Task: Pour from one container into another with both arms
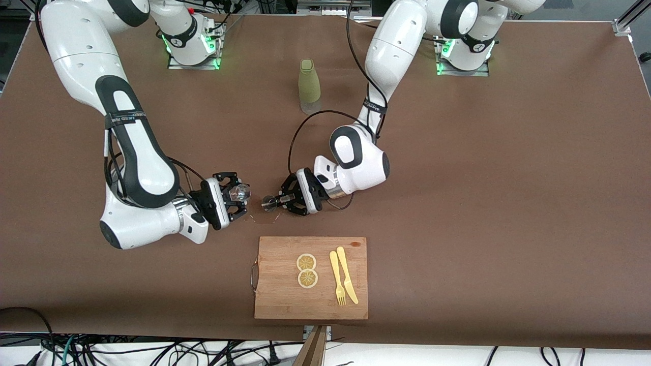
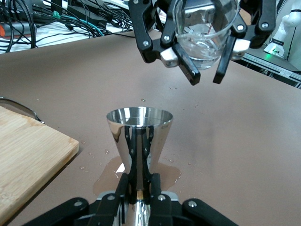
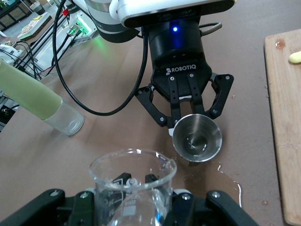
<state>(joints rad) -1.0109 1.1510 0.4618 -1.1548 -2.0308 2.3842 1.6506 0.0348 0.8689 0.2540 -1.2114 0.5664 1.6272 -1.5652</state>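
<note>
Brown matting covers the whole table, wide and dull, with a tangle of black and green cables running along the floor edge nearest the front camera. Both arm bases stand at the table's edge farthest from the front camera, green lights glowing at their feet.

A wet patch darkens the mat near the middle of the table, with scattered droplets around it. Over that patch the left gripper holds the silver jigger, its fingers closed tight on the narrow waist; the jigger's mouth is turned toward the right arm's end of the table. In the right wrist view its inside looks shiny and close to empty.

Facing it, the right gripper has its fingers closed around the small clear glass cup, held well above the mat and a short gap away from the jigger. A little clear liquid sits in the glass in the left wrist view.

A tall olive-green bottle with a clear base stands upright, farther from the front camera than both grippers. Nearer to the front camera lies a wooden cutting board with a metal handle, carrying two lemon slices one above the other, and a yellow plastic fork and knife lying side by side.
</note>
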